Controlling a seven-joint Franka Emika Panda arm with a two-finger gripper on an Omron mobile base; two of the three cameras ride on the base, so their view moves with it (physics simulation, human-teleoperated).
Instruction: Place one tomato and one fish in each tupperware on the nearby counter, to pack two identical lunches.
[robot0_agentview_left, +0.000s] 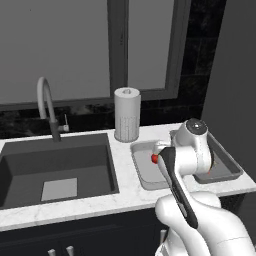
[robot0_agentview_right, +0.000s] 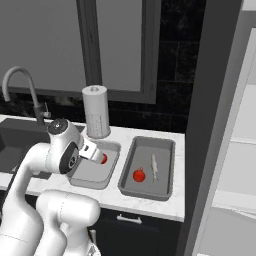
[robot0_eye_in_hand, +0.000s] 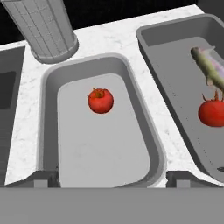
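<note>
hand (robot0_eye_in_hand: 112, 177) spread wide above tomato (robot0_eye_in_hand: 100, 100) in lighter tupperware (robot0_eye_in_hand: 50, 131), paper towel roll (robot0_eye_in_hand: 43, 28) just behind

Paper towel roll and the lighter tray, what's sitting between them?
Nothing: in the hand view, bare white counter separates the paper towel roll from the lighter tray.

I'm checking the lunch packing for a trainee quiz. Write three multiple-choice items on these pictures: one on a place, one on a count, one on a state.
1. Where does the long silvery fish lie?
A darker grey tray
B sink
C counter

2. How many round red tomatoes are in trays?
A one
B two
C three

3. The robot's hand is:
A shut on a tomato
B open
C shut, holding nothing

Key:
1 A, beside a tomato in the darker grey tray.
2 B, the other tomato sits in the lighter grey tray.
3 B, fingertips stand apart.
</note>
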